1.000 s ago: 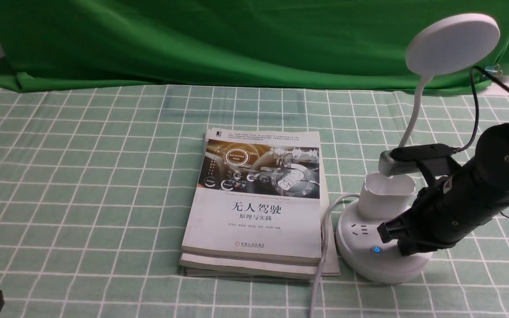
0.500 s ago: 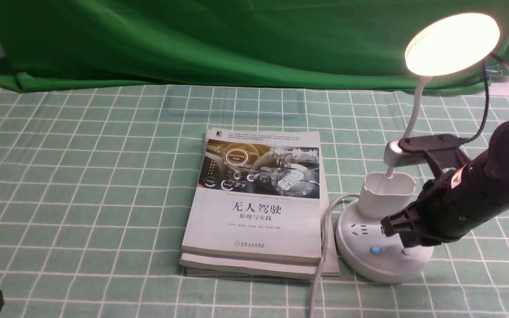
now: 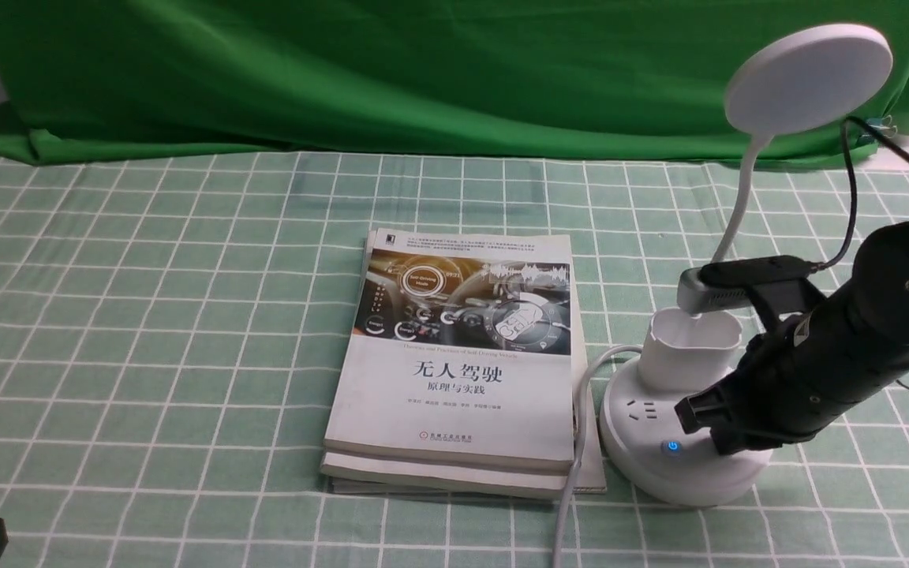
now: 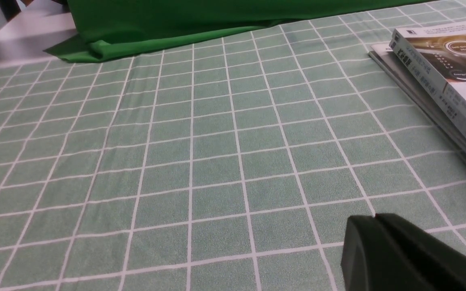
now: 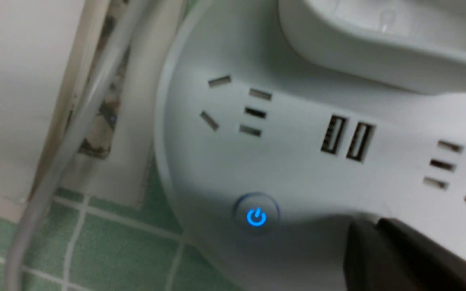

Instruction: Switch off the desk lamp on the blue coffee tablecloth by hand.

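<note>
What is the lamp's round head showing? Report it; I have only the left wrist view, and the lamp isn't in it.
Observer: The front view shows the lamp head unlit.
Operator: Now tell me where the right gripper is, and whether it's shut.
Observer: The right gripper is shut, its tips down at the lamp's base, beside the button with the glowing blue power symbol. I can't tell whether they are pressing anything.
</note>
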